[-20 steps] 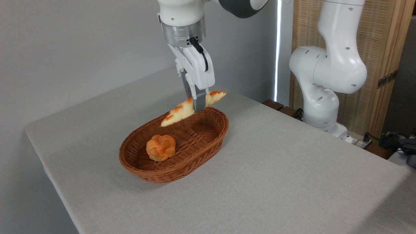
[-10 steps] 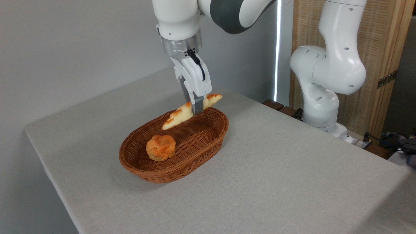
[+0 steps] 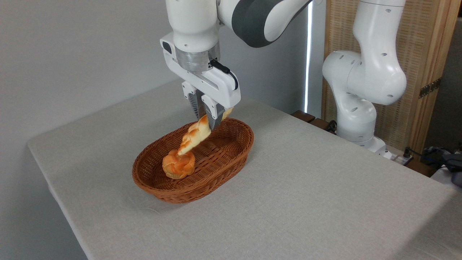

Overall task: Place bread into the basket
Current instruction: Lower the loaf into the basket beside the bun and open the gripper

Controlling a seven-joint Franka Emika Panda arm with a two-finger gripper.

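The long braided bread [image 3: 195,135], pale yellow with orange-brown patches, hangs tilted over the basket, its lower tip just above or touching the round bun. My gripper [image 3: 206,121] is shut on the bread near its upper end, above the far half of the basket. The oval reddish-brown wicker basket [image 3: 231,159] rests on the table left of centre. The upper tip of the bread peeks out behind the fingers [image 3: 213,116].
A small round knotted orange bun [image 3: 178,164] lies in the near-left part of the basket. The arm's white base [image 3: 357,108] stands at the table's far right edge. A wooden screen [image 3: 426,54] is behind it. Grey cloth covers the table [image 3: 306,202].
The gripper has turned at the wrist and shifted slightly left and down. The bread swung from roughly in line with the basket to a steeper slant across it, its low end now by the bun.
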